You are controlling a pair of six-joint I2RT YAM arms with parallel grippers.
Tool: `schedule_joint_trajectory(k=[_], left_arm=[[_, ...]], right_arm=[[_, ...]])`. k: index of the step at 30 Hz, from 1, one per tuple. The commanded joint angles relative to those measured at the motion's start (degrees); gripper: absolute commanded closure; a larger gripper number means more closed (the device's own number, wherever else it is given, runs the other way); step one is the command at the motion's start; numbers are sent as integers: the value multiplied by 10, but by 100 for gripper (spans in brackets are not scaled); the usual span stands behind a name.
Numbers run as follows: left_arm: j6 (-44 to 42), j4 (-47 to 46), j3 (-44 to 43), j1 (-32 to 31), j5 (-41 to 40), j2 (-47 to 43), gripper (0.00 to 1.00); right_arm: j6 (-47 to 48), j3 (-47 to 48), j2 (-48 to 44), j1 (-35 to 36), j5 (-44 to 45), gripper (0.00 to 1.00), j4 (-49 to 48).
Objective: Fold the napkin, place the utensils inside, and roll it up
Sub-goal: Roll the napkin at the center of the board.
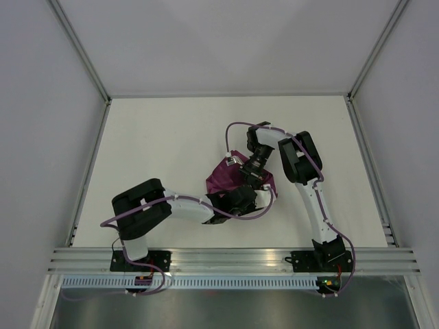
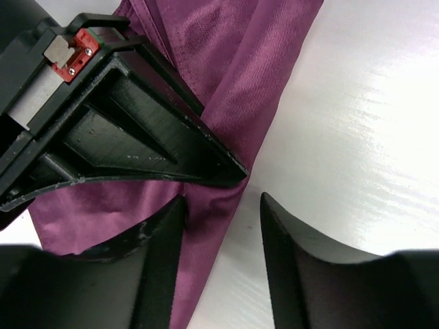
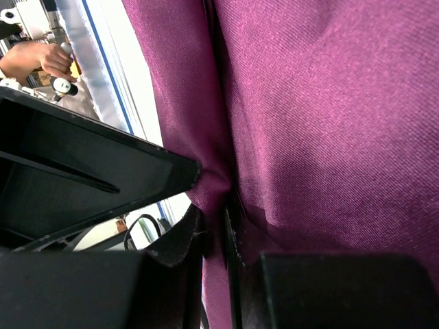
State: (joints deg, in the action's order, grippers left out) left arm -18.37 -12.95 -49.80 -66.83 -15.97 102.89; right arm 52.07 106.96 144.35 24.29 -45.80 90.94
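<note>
Purple napkin (image 3: 329, 103) in R end effector (image 3: 219, 223) pinch

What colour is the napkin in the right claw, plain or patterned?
The napkin is plain plum-purple, fine weave, no print; clearest in the right wrist view.

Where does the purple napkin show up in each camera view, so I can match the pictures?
Top external: the napkin is a bunched patch near the picture's centre.
Left wrist: it runs from top centre down to the lower left.
Right wrist: it fills the centre and right.
Shared landmark: the right fingers pinching the cloth, seen upper left in the left wrist view and at the bottom of the right wrist view.
</note>
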Motion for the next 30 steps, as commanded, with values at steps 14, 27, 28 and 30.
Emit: schedule_joint_trajectory(k=[14,27,28,30], left_arm=[[11,81,-32,50,145,64,90],[30,129,-58,83,277,78,98],[32,150,-65,87,297,78,98],[36,161,-71,100,318,85,98]], right_arm=[[41,18,4,-11,42,65,-77],[-80,-10,-174,-54,-29,38,-160],[-92,-15,-186,-70,-36,38,-170],[-118,-34,-209,-86,-45,38,-201]])
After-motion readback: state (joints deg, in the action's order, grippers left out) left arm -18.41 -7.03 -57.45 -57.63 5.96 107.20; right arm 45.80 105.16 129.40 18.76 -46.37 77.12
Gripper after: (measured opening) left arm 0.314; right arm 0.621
